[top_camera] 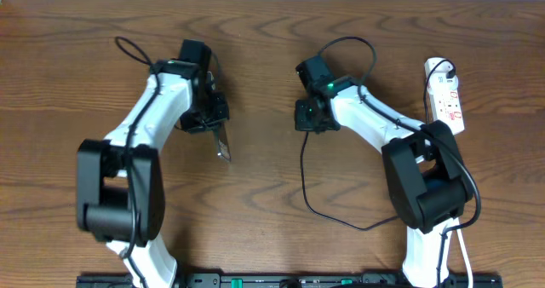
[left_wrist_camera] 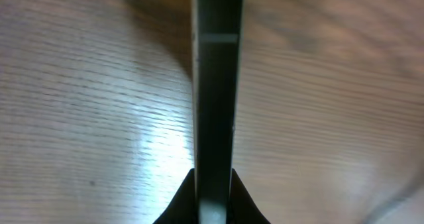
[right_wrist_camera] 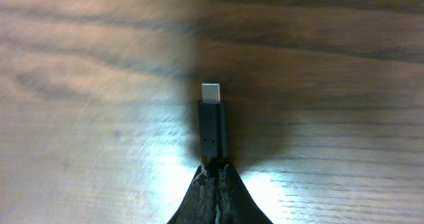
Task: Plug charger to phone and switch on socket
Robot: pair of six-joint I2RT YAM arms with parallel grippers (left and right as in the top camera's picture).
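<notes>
My left gripper [top_camera: 211, 119] is shut on the phone [top_camera: 223, 144], which sticks out toward the table's front. In the left wrist view the phone [left_wrist_camera: 215, 85] stands edge-on, a dark slim slab running up from between the two black fingertips [left_wrist_camera: 182, 204]. My right gripper [top_camera: 307, 123] is shut on the charger, whose thin black cable [top_camera: 305, 181] trails down and loops right across the table. The right wrist view shows the charger's black plug [right_wrist_camera: 213, 128] with its silver tip [right_wrist_camera: 211, 91] poking out above the wood from the closed gripper [right_wrist_camera: 215, 184]. The white socket [top_camera: 446, 96] lies at the far right.
Both arms' black bases [top_camera: 119, 194] [top_camera: 426, 181] stand near the front edge. A black plug and cord [top_camera: 444, 66] sit at the socket's far end. A white cord [top_camera: 464, 254] runs down by the right base. Bare wood lies between the two grippers.
</notes>
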